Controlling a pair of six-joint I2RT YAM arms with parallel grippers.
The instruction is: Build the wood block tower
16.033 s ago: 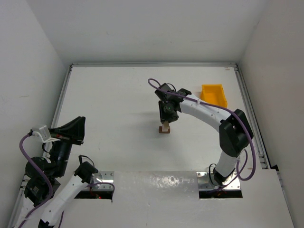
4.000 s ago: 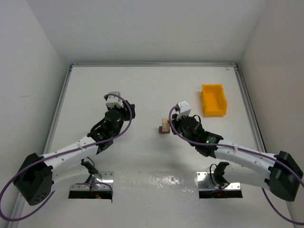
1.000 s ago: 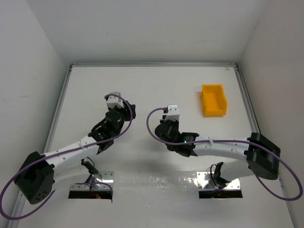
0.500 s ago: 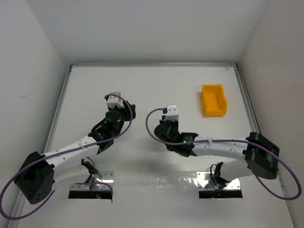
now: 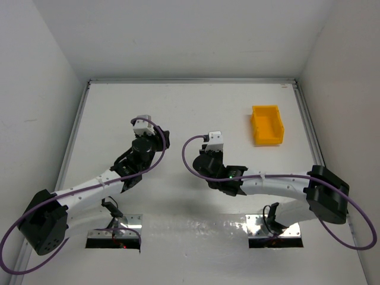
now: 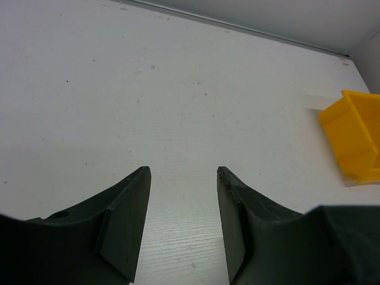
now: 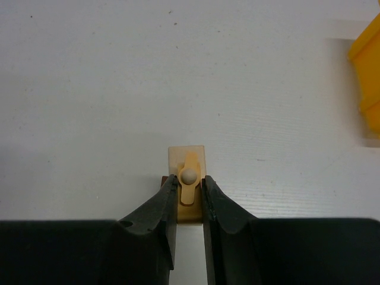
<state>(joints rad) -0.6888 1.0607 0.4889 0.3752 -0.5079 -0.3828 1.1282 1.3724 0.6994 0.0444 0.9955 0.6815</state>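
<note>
R gripper: fingers drawn close together, clamped on a narrow tan piece w/ a round knob. It lies on top of a square tan block. A sliver of brown block peeks out just left of the gripper's left finger; the rest is hidden behind that finger. Can't tell if it's under or beside the tan one. No. of blocks stacked: can't tell, since the wrist cam looks down at a slant and the gripper body covers the near part.

The blocks sit on the white table, about mid-table, well apart from the yellow bin at far right. In the top view the R wrist covers them completely.

L gripper: fingers spread apart, only bare table btw them. It's left of the R gripper, apart from the blocks. Its fingertips are hard to pick out from above, dark against the arm.

In the L wrist view the bin is blurred & cut off by the right edge. The R wrist view catches only part of it at the right edge.
</note>
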